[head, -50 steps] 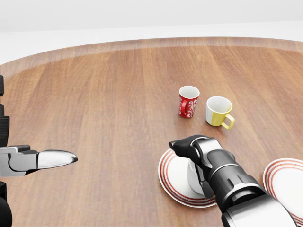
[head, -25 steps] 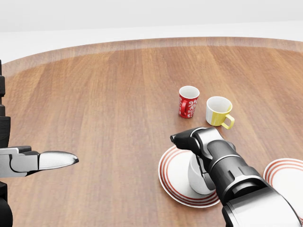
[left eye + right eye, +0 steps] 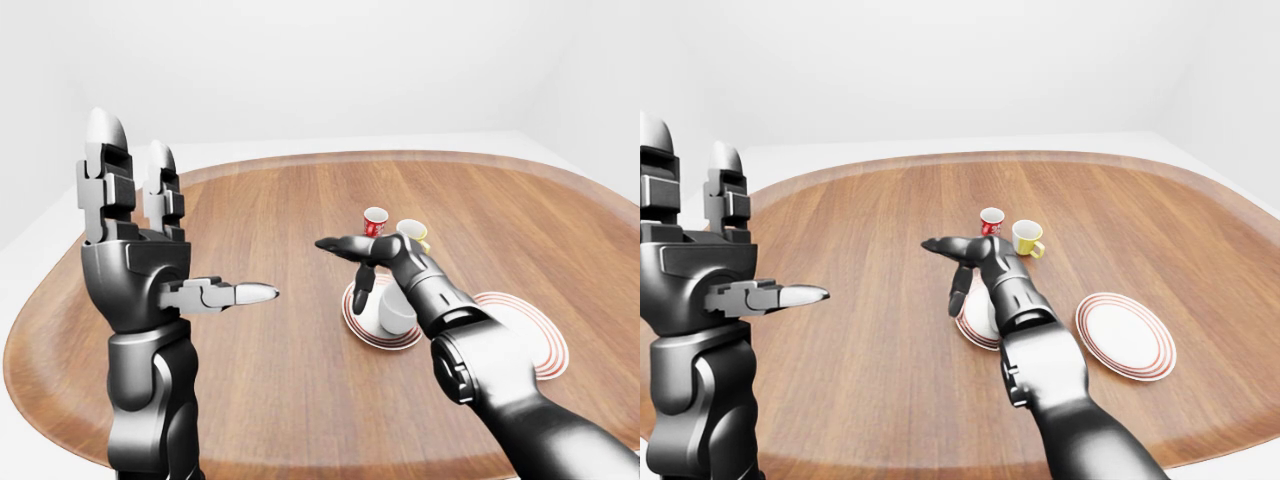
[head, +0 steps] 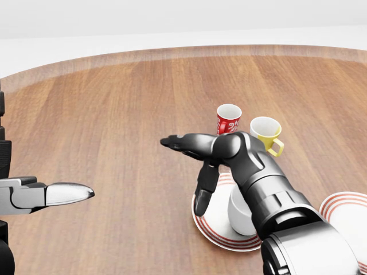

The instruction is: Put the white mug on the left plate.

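The white mug (image 4: 241, 213) stands upright on the left red-rimmed plate (image 4: 209, 231), low and right of centre in the head view. My right hand (image 4: 188, 169) is open just left of and above the mug. Its fingers are spread, one pointing left and one hanging down over the plate's left rim, and none closes round the mug. My forearm hides the mug's right side. My left hand (image 3: 185, 225) is raised at the left of the left-eye view, open, with two fingers straight up and the thumb pointing right, holding nothing.
A red patterned mug (image 4: 228, 122) and a yellow mug (image 4: 265, 134) stand side by side just above the left plate. A second red-rimmed plate (image 3: 1125, 335) lies to the right. The round wooden table (image 4: 114, 126) stretches bare to the left.
My right hand has opened and let go of the white mug, its fingers spreading up and to the left. The mug stays on the left plate. My left hand has not moved.
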